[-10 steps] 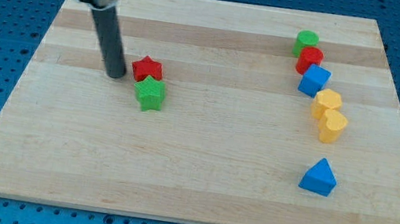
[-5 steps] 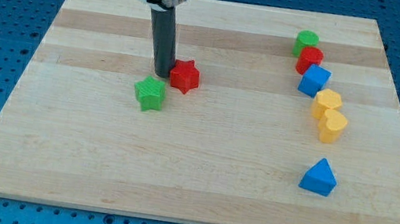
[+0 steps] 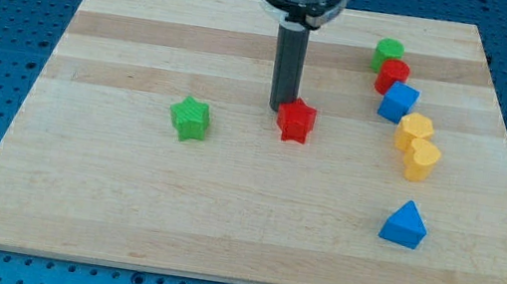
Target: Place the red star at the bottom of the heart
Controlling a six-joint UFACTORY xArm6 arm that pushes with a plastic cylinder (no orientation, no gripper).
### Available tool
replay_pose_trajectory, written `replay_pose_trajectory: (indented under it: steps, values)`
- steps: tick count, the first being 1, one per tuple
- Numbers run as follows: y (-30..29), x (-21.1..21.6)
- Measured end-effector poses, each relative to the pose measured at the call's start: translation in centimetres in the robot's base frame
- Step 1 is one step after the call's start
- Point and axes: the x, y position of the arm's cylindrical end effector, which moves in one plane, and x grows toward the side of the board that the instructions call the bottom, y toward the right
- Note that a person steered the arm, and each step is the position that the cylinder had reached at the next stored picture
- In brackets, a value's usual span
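Note:
The red star point(image 3: 295, 121) lies near the middle of the wooden board point(image 3: 107, 181). My tip point(image 3: 283, 107) touches its upper left side. The yellow heart point(image 3: 421, 159) sits at the view's right, well to the right of the star, at the lower end of a column of blocks. The star is slightly above the heart's level.
A green star point(image 3: 191, 118) lies left of the red star. In the right column, from the top: a green block point(image 3: 388, 53), a red block point(image 3: 392, 76), a blue block point(image 3: 398, 101), a yellow block point(image 3: 415, 129). A blue triangle point(image 3: 405, 225) lies below the heart.
My tip has swept to the right, pushing the red star away from the green star toward the right column. The green star has stayed put since the push began.

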Motion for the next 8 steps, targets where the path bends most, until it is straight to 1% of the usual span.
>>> replay_pose_trajectory:
  steps: [2,4,5,7,8]
  values:
    - [1.0,4.9]
    - [1.3,6.9]
    - [2.3,8.0]
    - [6.1,7.7]
    - [6.4,5.0]
